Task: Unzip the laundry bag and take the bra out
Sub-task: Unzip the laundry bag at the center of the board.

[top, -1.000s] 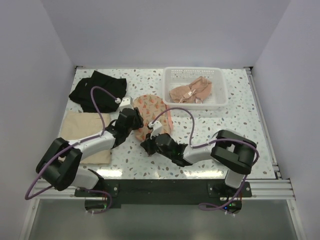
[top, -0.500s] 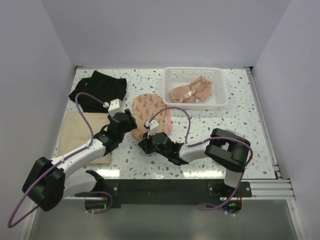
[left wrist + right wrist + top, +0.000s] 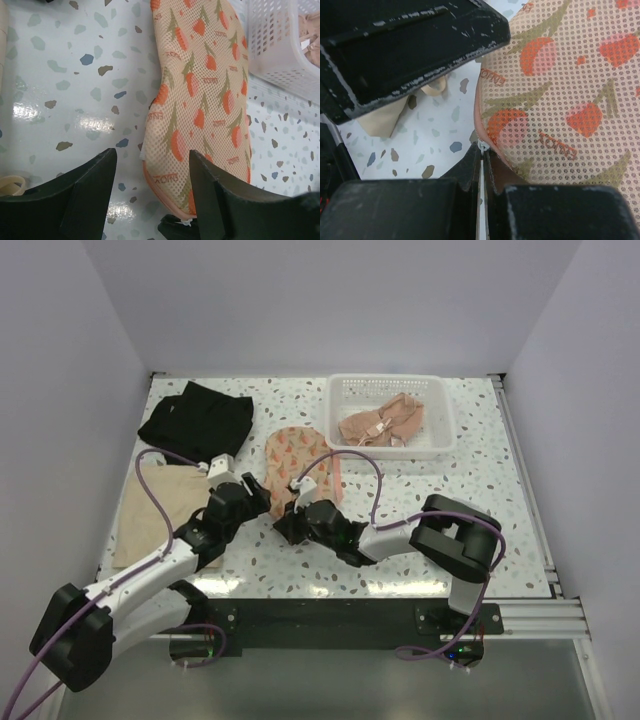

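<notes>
Right gripper (image 3: 482, 154) on zipper pull (image 3: 481, 145) (tight)

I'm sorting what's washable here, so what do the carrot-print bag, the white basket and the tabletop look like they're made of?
The laundry bag looks like soft peach mesh fabric, matte, with tiny holes throughout. The basket is white, likely rigid plastic, with moulded lattice walls. The table has a glossy speckled terrazzo look with light glare; it could be stone or laminate.

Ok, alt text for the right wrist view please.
The right fingers are pinched shut on the small white zipper pull at the edge of the orange-printed mesh laundry bag. Speckled table shows on the left, and a scuffed black part of the left arm crosses the top left corner.
</notes>
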Tool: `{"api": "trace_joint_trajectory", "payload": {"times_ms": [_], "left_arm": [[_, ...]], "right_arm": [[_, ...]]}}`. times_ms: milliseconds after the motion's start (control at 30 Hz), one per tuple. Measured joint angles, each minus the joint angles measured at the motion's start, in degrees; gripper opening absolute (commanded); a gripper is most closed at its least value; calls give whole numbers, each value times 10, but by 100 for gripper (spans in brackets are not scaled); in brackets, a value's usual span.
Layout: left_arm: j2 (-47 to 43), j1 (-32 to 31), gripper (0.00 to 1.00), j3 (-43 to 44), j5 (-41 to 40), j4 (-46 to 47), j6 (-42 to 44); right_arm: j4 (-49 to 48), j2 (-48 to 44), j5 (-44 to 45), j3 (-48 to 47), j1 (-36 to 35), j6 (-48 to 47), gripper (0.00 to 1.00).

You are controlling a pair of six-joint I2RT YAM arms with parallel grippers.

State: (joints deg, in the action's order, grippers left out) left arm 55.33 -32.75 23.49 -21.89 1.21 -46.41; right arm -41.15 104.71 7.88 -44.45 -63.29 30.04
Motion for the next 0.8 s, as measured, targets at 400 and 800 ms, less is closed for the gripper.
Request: {"api": "trace_joint_trajectory", "payload": {"times_ms": [400,800], "left_arm": [[-11,0,66,-28,37,21,-27],[-1,0,26,-28,32,24,-40]], "right_arm": [[-10,0,-40,-29,0,0,0],[-11,0,-50,-32,0,0,0]]}}
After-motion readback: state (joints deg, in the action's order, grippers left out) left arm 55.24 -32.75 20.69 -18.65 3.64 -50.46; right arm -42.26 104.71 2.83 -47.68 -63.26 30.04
